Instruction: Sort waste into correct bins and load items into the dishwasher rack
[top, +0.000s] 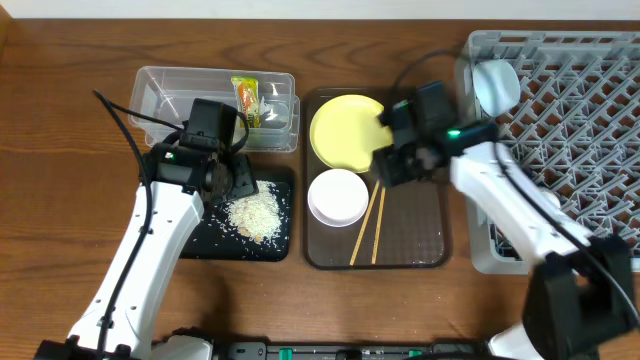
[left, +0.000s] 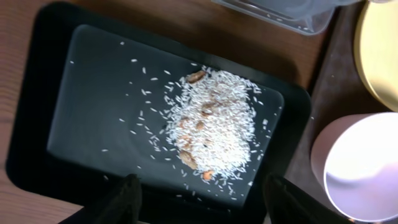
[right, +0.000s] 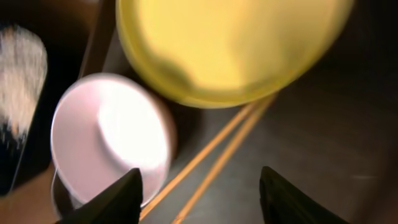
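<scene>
Chopsticks (top: 367, 225) lay side by side on the brown serving tray (top: 420, 240). Their long axis ran near-to-far, with the far ends leaning slightly right, just beside the white bowl (top: 337, 197). The yellow plate (top: 343, 130) was at the tray's far end. The right gripper (right: 200, 177) was near the white bowl's far-right rim, fingers spread wide with nothing between them. The left gripper (left: 202, 186) was also wide, hanging over the rice heap (left: 214, 127) on the black tray (left: 31, 143).

Only the overhead showed the wrapper (top: 245, 100) in the clear tub (top: 160, 90) and the light blue bowl (top: 495, 85) at the far-left corner of the grey rack (top: 580, 110). The left wrist view showed brownish bits in the rice. The right wrist view was blurred, so I couldn't tell whether the plate touched the tray.
</scene>
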